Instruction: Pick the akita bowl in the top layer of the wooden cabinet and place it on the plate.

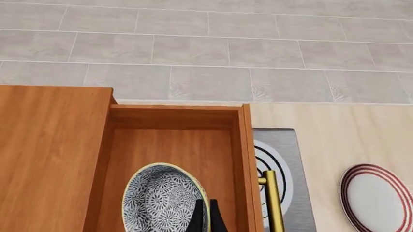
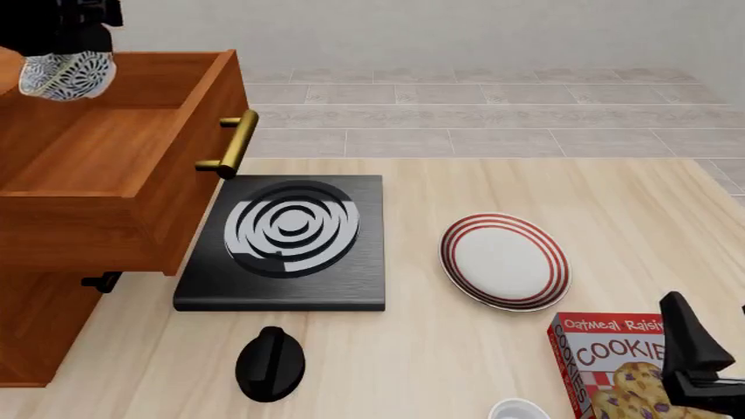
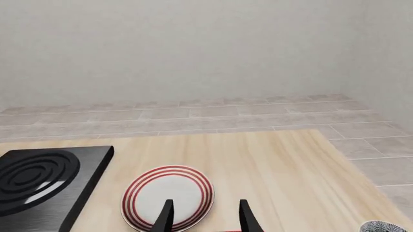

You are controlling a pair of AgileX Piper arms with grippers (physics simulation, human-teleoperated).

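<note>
At the far left the left gripper (image 1: 206,217) is clenched on the rim of the akita bowl (image 2: 66,75), holding it tilted in the air over the open top layer (image 2: 128,166) of the wooden cabinet (image 2: 47,323). The bowl looks light, stiff, glazed and likely slippery and breakable, so a rim pinch seems right. Further right the plate (image 2: 504,261) lies bare on the table (image 2: 466,367), and the right gripper (image 3: 205,215) hangs released near it.

The table (image 2: 466,367) is pale wood. Resting directly on it: wooden cabinet (image 2: 41,323), black stove slab (image 2: 285,253), plate (image 2: 504,262), black knob (image 2: 270,364), cookie box (image 2: 611,362).
</note>
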